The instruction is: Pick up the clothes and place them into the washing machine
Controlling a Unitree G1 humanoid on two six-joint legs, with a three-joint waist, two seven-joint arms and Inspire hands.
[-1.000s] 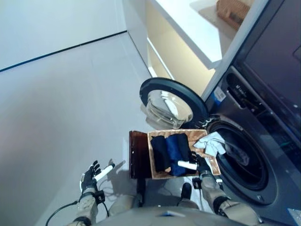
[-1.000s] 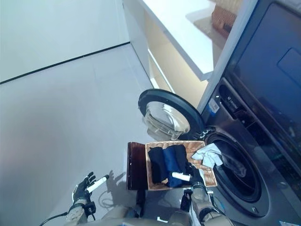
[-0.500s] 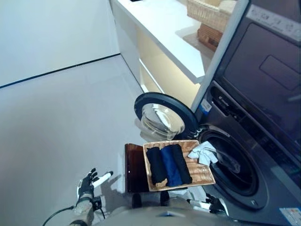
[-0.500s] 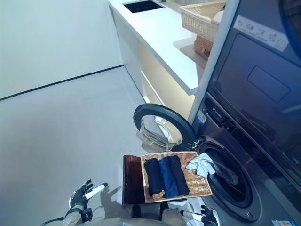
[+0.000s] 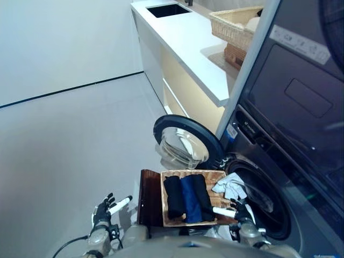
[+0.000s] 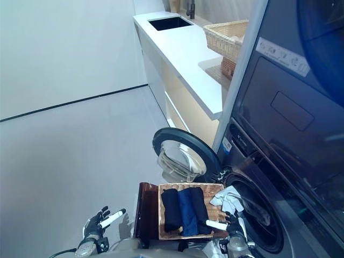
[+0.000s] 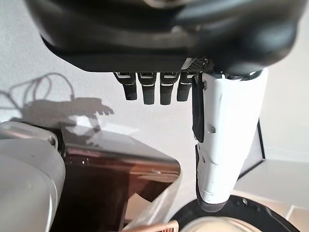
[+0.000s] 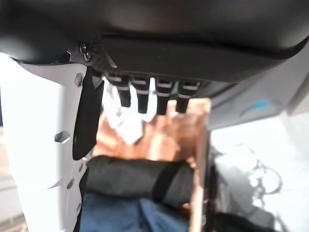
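A wicker tray [image 5: 221, 200] on a dark wooden stool [image 5: 149, 196] holds rolled clothes: a black roll [image 5: 172, 195], a blue roll [image 5: 190, 199] and another black roll [image 5: 202, 195]. A white cloth [image 5: 229, 186] lies at the tray's far right corner, by the washing machine's open drum [image 5: 264, 205]. The round door [image 5: 185, 142] stands swung open. My right hand [image 5: 239, 213] hovers open at the tray's near right corner, holding nothing; its thumb points toward the black roll [image 8: 140, 179]. My left hand [image 5: 105, 208] is open over the floor, left of the stool.
A white counter [image 5: 185, 40] with a sink [image 5: 166, 9] runs along the back, with a wicker basket [image 5: 234, 24] on it. A second appliance [image 5: 301, 102] is stacked above the washer. Grey floor [image 5: 70, 140] spreads to the left.
The camera has tilted up, so more counter and the sink show. My right hand has come back up beside the tray's near right corner. The left hand stays where it was.
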